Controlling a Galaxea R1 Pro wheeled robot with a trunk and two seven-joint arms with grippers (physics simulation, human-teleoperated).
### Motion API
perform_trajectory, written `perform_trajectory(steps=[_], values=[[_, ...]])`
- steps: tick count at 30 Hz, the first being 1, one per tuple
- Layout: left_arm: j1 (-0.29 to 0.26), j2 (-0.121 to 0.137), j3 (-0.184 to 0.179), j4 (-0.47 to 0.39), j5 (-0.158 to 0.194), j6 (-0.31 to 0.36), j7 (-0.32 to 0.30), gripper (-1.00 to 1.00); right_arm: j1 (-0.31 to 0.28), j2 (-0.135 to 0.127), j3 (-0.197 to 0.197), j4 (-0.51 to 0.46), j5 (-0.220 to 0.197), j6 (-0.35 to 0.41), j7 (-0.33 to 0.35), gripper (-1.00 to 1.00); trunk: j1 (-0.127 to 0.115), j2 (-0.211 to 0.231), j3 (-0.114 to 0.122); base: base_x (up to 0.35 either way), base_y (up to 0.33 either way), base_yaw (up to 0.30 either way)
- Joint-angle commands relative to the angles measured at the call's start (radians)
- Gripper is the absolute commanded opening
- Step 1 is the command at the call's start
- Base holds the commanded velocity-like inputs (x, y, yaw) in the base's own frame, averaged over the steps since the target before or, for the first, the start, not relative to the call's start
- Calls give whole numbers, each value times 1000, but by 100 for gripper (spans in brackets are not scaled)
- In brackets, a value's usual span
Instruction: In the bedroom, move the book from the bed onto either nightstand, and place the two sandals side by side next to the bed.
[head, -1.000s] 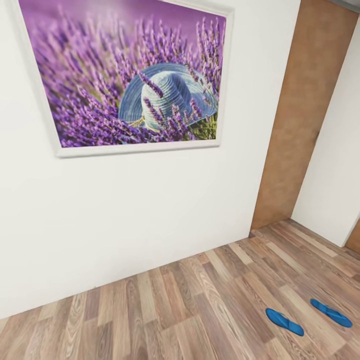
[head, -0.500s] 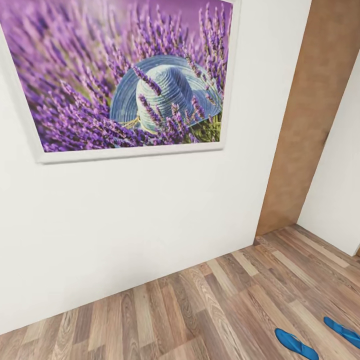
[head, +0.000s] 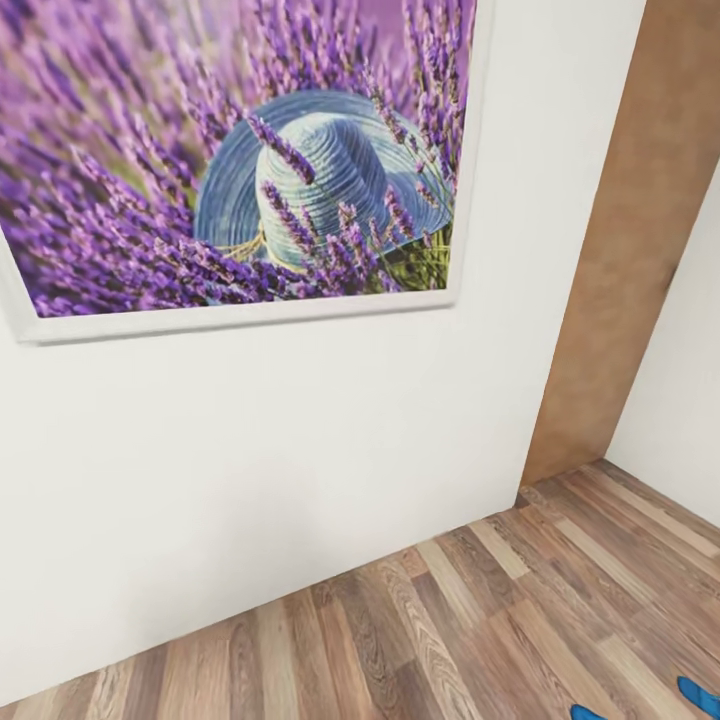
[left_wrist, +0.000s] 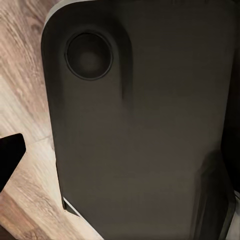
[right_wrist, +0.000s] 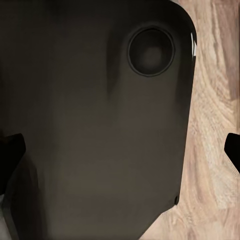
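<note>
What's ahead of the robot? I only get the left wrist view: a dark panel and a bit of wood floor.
Observer: The head view faces a white wall with a framed lavender picture on it.
Operator: Any sandals in sight?
Observer: Yes, two blue ones, cut off at the head view's bottom right corner. One sandal and the other lie apart on the floor.
Operator: Anything right of that wall?
Observer: A brown door stands just past the wall's right end.
</note>
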Motion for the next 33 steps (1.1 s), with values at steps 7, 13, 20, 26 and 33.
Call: perform_trajectory(steps=[7,13,20,26,33], values=[[0,0,-1,1,-1,-4,-3,100,0,0,0,2,0,-4,0,100,1,0,-1,338,0,-179],[0,0,-1,1,-1,-4,-3,100,0,0,0,3,-1,-3,0,100,1,0,-1,338,0,-251],[-1,0,-1,1,-1,-4,-3,100,0,0,0,4,-1,-3,0,100,1,0,-1,338,0,-279],[-1,0,-1,1,-1,-8,-3,100,0,0,0,4,-1,-4,0,100,1,0,-1,338,0,-291],[0,0,-1,1,-1,-11,-3,100,0,0,0,5,-1,-4,0,100,1,0,-1,338,18,-294]])
